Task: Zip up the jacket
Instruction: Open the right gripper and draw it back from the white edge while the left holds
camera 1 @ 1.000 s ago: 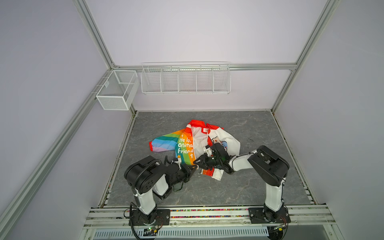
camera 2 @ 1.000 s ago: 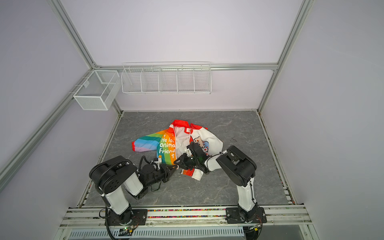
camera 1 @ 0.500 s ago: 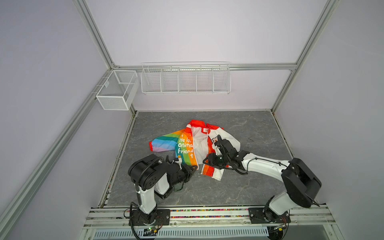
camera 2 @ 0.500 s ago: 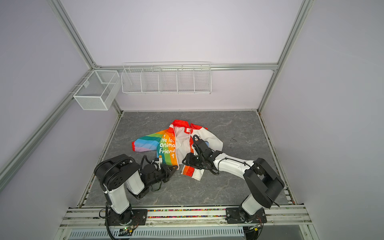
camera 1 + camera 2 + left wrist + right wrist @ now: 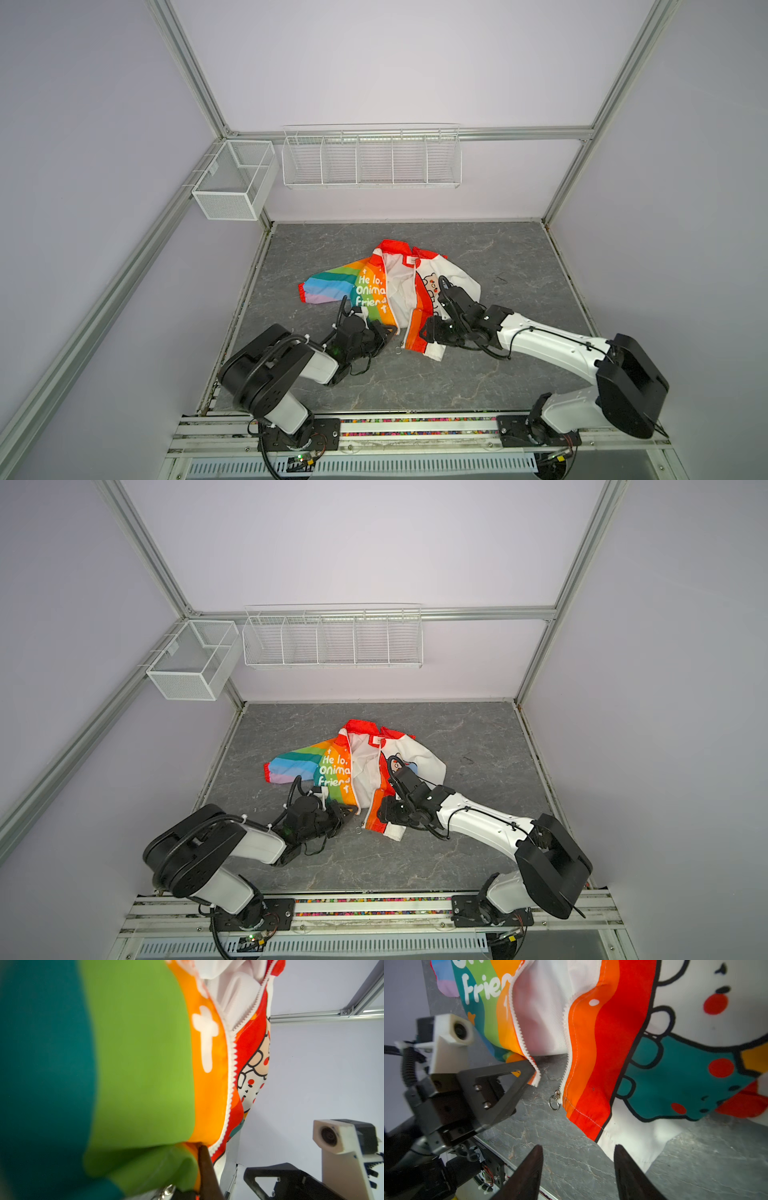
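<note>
The jacket (image 5: 372, 286) (image 5: 334, 771) lies open on the grey floor, rainbow panel on the left, bear print panel on the right, white lining showing between. My left gripper (image 5: 390, 330) (image 5: 350, 810) (image 5: 200, 1146) (image 5: 532, 1067) is shut on the bottom corner of the rainbow panel, beside its white zipper teeth (image 5: 230, 1076). My right gripper (image 5: 424, 332) (image 5: 384, 811) (image 5: 578, 1147) stands open just above the floor, at the bear panel's bottom hem (image 5: 593, 1126), with nothing between its fingers. The zipper slider with its ring pull (image 5: 554, 1102) (image 5: 398, 348) hangs at that panel's lower corner, apart from both grippers.
A long white wire basket (image 5: 372, 156) hangs on the back wall and a smaller mesh basket (image 5: 232, 180) on the left wall. Aluminium frame posts stand at the corners. The arms' base rail (image 5: 415, 424) runs along the front edge.
The right arm's elbow has swung out to the right and dropped low, and its jaws have spread wider. The left gripper has kept its hold in the same place.
</note>
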Controlling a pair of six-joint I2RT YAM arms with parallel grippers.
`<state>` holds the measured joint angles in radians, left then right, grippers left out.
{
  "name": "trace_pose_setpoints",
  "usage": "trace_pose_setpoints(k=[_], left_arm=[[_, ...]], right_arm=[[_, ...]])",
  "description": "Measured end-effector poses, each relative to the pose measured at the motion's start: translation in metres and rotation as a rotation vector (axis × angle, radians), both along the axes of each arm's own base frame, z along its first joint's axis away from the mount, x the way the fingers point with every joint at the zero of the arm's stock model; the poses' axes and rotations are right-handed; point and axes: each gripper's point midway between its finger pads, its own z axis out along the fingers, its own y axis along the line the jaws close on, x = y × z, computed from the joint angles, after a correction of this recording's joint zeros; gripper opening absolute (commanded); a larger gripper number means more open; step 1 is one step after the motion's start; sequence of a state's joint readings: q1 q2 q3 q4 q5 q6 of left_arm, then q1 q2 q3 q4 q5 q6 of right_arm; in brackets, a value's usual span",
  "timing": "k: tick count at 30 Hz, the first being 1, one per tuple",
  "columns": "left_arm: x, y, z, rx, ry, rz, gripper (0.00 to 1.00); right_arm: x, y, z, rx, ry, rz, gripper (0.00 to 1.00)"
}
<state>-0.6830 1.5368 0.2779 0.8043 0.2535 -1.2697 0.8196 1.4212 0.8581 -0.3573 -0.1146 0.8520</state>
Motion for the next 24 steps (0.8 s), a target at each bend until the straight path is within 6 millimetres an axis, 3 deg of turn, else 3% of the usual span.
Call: trace_pose_setpoints(k=[3,6,11,17,22,23,24], left_arm=[[0.005,-0.001,0.006,0.036,-0.014,-0.002,0.0],[0.001,0.002,-0.006,0.079,0.016,-0.01,0.0],[-0.006,0.009,-0.017,0.145,0.041,-0.02,0.0],[-0.008,0.019,0.012,0.216,-0.049,-0.026,0.0],[-0.007,0.023,0.022,0.254,-0.103,-0.031,0.0],[-0.007,0.024,0.02,0.263,-0.103,-0.034,0.0],[-0.008,0.025,0.018,0.27,-0.104,-0.036,0.0]], right_arm=[[-0.003,0.0,-0.001,-0.018,-0.008,0.01,0.66],[-0.006,0.001,-0.001,-0.027,-0.018,0.022,0.69],[-0.01,0.0,0.02,-0.013,-0.083,0.012,0.71],[-0.005,-0.005,0.039,0.022,-0.132,-0.057,0.84],[-0.005,-0.008,0.027,0.039,-0.131,-0.094,0.88],[-0.006,-0.01,0.023,0.035,-0.128,-0.098,0.9],[-0.006,-0.011,0.022,0.033,-0.125,-0.105,1.0]])
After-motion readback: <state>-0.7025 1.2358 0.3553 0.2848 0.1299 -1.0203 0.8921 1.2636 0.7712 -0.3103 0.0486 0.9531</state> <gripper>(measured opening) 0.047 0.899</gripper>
